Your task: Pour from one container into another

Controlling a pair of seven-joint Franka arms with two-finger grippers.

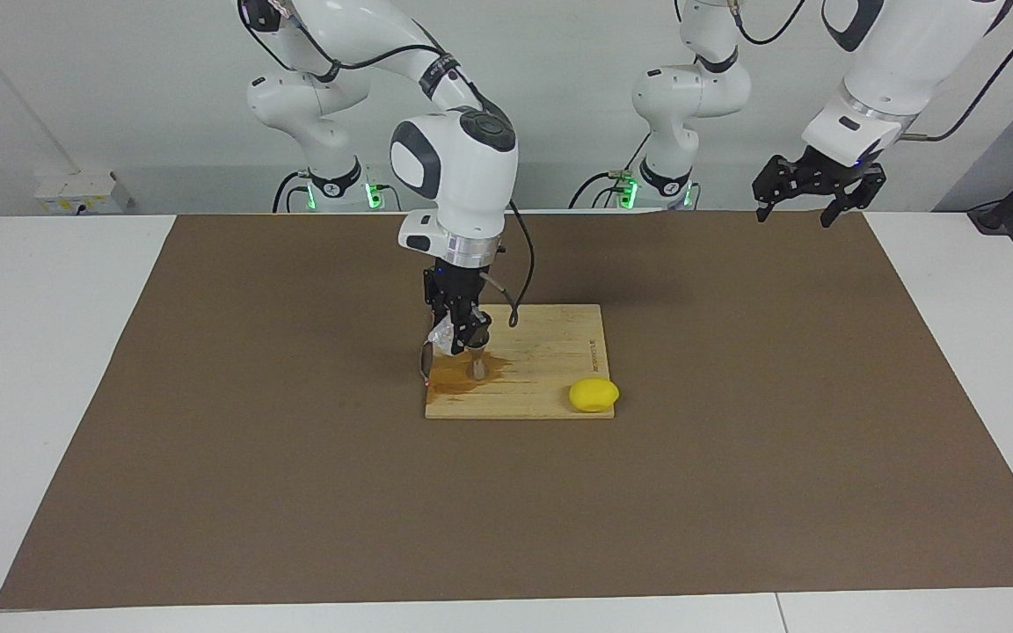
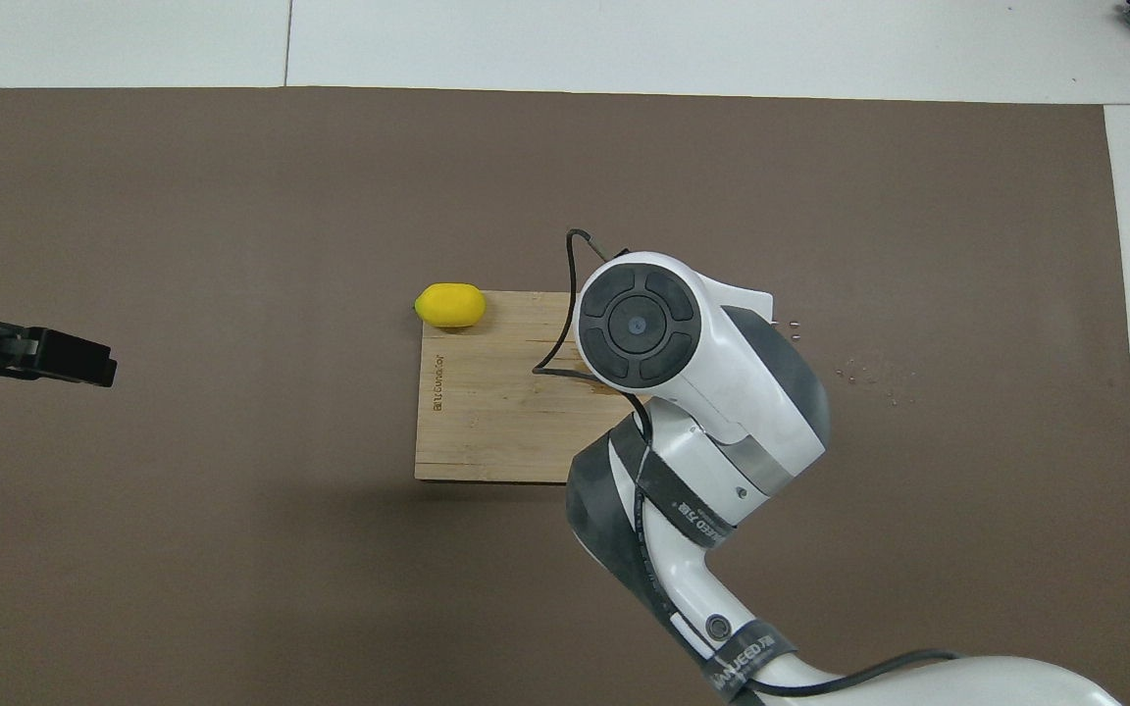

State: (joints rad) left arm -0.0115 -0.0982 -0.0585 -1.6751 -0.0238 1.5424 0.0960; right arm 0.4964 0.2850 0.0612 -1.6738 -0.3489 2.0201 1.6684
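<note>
— Steel jigger stands on the wooden board in an amber puddle; its contents cannot be made out.

— And the glass?

— Tilted above it, clamped in the right gripper. The left gripper waits spread wide over the mat's corner.

Overhead, the right arm is covering the jigger, the glass tumbler and its own claw; left claw is being cropped at the edge.
</note>
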